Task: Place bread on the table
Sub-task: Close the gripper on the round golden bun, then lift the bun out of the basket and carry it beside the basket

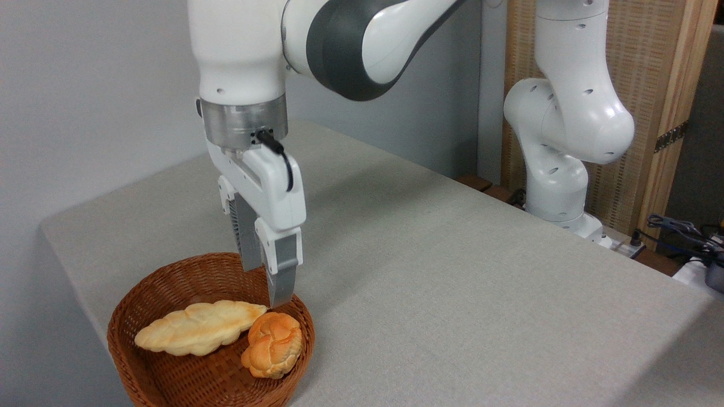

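Grey-beige table (452, 271) bare of bread (272, 345), with that bun lying in wicker basket (141, 308) beside 1 pale braided loaf (195, 328), gripper (266, 285) poised above, fingers apart, nothing grasped, lift and placement both outstanding.

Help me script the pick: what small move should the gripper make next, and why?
Probably ease forward and down. The open gripper hangs empty above the back of the brown woven wicker basket, just behind the small round golden-orange knotted bun, which lies against the long pale braided loaf. Its fingers must straddle the bun alone.
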Tool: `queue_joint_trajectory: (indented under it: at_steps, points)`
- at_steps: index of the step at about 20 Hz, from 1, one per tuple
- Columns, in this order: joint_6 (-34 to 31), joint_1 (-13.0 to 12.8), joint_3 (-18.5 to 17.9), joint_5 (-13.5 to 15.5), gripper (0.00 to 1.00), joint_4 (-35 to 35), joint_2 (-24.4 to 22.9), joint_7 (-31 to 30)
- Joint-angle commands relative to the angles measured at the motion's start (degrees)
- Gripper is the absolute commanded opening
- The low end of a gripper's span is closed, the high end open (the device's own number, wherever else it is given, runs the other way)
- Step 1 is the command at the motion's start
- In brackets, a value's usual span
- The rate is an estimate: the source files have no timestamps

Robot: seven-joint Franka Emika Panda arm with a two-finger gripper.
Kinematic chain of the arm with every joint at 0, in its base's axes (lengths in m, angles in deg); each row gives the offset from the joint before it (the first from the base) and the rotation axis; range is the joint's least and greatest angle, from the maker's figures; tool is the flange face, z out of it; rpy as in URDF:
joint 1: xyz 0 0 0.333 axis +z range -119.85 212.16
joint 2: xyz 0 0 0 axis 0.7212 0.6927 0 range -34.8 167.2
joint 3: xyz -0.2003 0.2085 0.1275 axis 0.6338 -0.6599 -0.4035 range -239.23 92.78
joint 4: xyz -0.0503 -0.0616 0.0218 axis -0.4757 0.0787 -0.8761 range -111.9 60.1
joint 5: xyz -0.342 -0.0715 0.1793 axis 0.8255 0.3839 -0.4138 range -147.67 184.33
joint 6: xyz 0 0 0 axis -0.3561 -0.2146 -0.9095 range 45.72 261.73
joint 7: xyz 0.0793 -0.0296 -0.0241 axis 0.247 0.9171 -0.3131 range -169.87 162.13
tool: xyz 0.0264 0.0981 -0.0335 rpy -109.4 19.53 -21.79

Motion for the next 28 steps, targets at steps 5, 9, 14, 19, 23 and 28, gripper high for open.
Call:
queue_joint_trajectory:
  at_steps: [5, 9, 14, 19, 23, 28]
  points:
    - [5.8, -0.3, -0.5, -4.9, 1.0, 0.0, 5.1, 6.6]
    - [5.8, -0.3, -0.4, -5.0, 1.0, 0.0, 6.5, 12.3]
    - [5.8, -0.4, -0.3, -5.1, 1.0, 0.0, 7.7, 16.2]
    - [5.6, -0.4, -0.3, -5.1, 0.8, -0.1, 8.1, 18.1]
    - [5.4, -0.4, -0.3, -5.0, 0.54, 0.0, 8.1, 18.4]
    - [5.4, -0.4, -0.3, -5.0, 0.55, 0.0, 8.1, 18.3]
